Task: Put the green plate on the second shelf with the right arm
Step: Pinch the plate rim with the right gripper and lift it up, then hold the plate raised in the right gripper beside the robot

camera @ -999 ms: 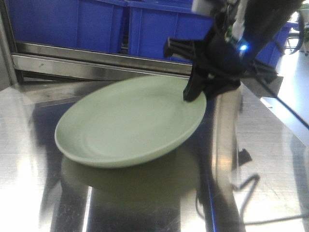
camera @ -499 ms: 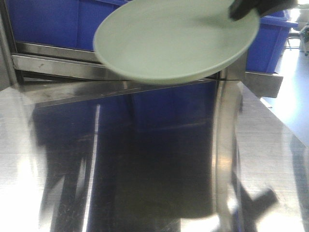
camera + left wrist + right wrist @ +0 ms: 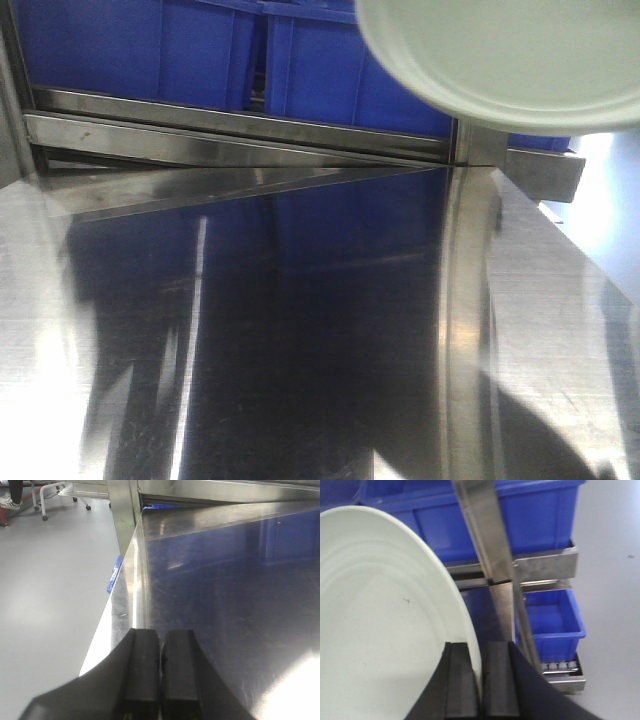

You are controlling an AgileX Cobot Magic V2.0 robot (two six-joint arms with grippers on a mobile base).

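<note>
Clamping the green plate (image 3: 385, 620) by its rim, the right gripper (image 3: 481, 652) is holding it aloft at one o'clock in the front view, probably leaving its underside free for shelving, while the left gripper (image 3: 160, 645) is idling closed and empty.

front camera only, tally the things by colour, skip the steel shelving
blue bins: at least 3
green plate: 1
total: at least 4
</note>
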